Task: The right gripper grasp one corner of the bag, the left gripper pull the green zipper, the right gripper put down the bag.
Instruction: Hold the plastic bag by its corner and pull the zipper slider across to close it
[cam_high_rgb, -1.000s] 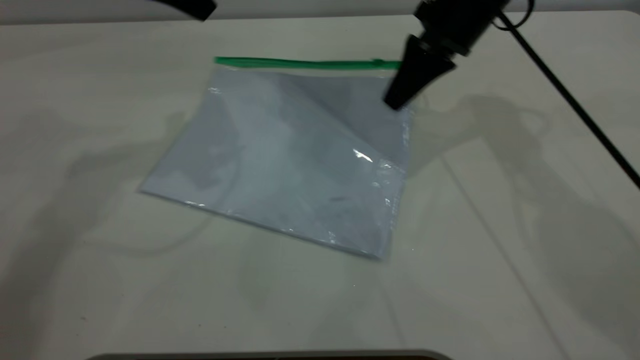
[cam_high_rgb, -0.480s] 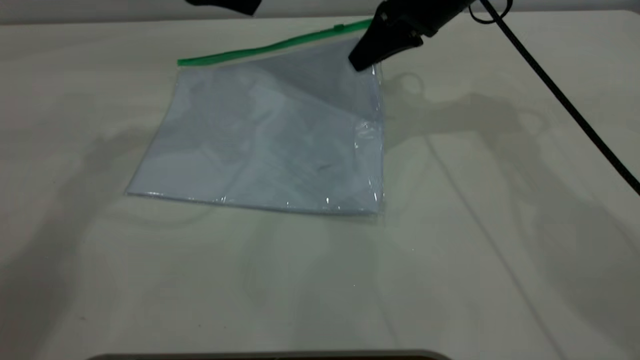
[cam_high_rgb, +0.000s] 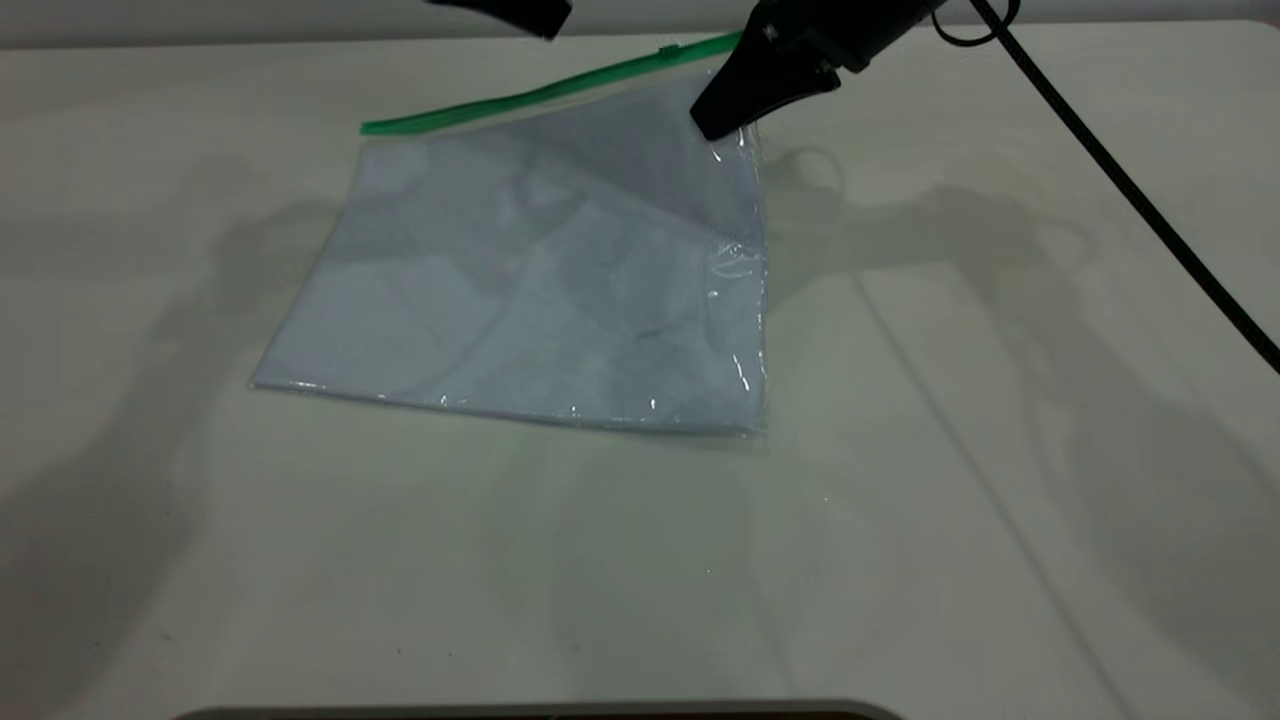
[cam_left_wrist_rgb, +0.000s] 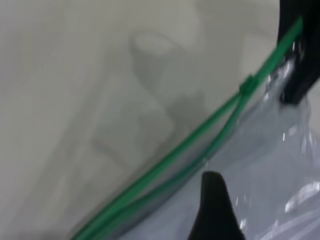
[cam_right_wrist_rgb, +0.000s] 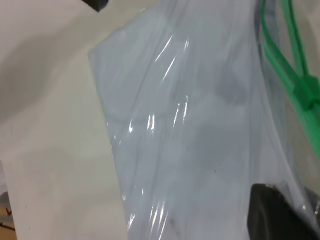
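Observation:
The bag (cam_high_rgb: 540, 290) is a clear pouch with pale sheets inside, lying on the table with its far right corner lifted. My right gripper (cam_high_rgb: 715, 120) is shut on that corner, just below the green zipper (cam_high_rgb: 540, 95). The zipper slopes upward to the right, and its slider tab (cam_high_rgb: 667, 50) sits near the held corner. My left gripper (cam_high_rgb: 520, 12) hangs above the zipper at the far edge, apart from it. In the left wrist view the zipper (cam_left_wrist_rgb: 200, 135) splits in two below the slider (cam_left_wrist_rgb: 246, 86). In the right wrist view the bag (cam_right_wrist_rgb: 190, 125) fills the middle of the frame, with the slider (cam_right_wrist_rgb: 306, 92) at one side.
The pale table (cam_high_rgb: 900, 500) lies bare around the bag. The right arm's black cable (cam_high_rgb: 1120, 180) runs across the far right of the table. A dark rim (cam_high_rgb: 540, 712) shows at the table's front edge.
My right gripper has lifted the bag's far right corner and carried it back and left, tilting the zipper edge. My left gripper has moved right along the far edge toward the slider.

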